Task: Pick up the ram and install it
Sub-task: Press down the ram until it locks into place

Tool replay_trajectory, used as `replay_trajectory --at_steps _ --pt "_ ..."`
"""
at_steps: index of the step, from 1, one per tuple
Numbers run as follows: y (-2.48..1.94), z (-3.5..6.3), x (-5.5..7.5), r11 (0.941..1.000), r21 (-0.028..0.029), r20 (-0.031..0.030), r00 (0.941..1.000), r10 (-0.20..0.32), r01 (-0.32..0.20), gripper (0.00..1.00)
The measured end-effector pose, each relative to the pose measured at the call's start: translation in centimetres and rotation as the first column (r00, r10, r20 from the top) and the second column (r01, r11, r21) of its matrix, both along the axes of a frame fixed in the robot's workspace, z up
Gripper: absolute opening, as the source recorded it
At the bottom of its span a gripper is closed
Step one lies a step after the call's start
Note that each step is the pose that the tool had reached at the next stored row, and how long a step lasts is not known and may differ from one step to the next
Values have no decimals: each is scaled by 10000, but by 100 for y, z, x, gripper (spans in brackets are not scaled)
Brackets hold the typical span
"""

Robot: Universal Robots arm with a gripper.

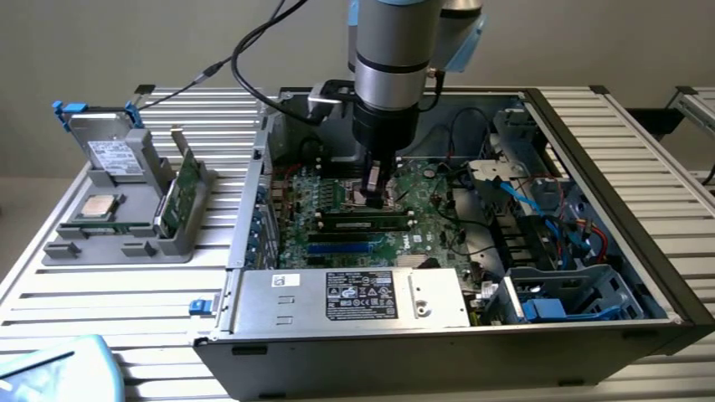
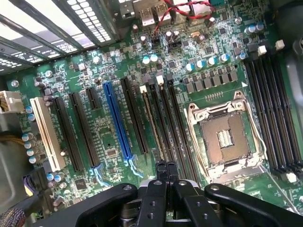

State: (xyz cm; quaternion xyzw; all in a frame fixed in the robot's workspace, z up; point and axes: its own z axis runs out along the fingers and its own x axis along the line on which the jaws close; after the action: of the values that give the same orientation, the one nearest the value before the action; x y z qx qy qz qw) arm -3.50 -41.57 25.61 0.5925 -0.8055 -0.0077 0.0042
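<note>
In the exterior view the arm comes down from the top centre of the frame into the open computer case (image 1: 625,243). The gripper (image 1: 377,194) is low over the motherboard (image 1: 335,201), at the middle of the picture. The ram (image 1: 363,224) lies lengthwise in a memory slot just below the fingertips in the frame; whether they touch it, or whether it is fully seated, I cannot tell. The wrist view looks down along the gripper (image 2: 165,166) and settles its state: the 2 fingers are pressed flat together with nothing between them, their tips over the long dark slots beside the empty processor socket (image 2: 222,139). That view also shows the blue slot (image 2: 117,120) and the white slot (image 2: 46,132) further from the socket. The exterior view takes in the surroundings. A grey tray (image 1: 106,247) at the left of the frame carries a second green board (image 1: 182,193) standing on edge, a square silver processor (image 1: 100,206) lying flat and a grey drive (image 1: 112,155) propped upright. The power supply (image 1: 347,297) lies across the case's lower edge. Blue and red cables (image 1: 547,205) crowd the right side of the case. The case wall (image 1: 251,209) stands between tray and motherboard, and there is open room directly above the slots.
</note>
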Motion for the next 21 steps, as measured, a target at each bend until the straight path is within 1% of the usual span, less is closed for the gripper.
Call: replay_trajectory --at_steps 3,6,9,11,13,16,18,21 --pt "1 0 0 9992 -20 11 9992 -403 403 11" --pt "1 -1 -1 9965 -30 15 9965 -831 831 11" --pt "1 -1 0 9919 -41 16 9919 -1267 1267 11" --pt "1 -2 0 9876 -48 18 9876 -1567 1567 11" --pt "1 -4 -1 9825 -55 20 9825 -1863 1863 11" --pt "1 -12 0 9724 -57 21 9724 -2332 2333 11" --pt "1 -21 0 9642 -57 21 9642 -2652 2652 11" --pt "1 -39 0 9495 -59 20 9495 -3137 3138 11"
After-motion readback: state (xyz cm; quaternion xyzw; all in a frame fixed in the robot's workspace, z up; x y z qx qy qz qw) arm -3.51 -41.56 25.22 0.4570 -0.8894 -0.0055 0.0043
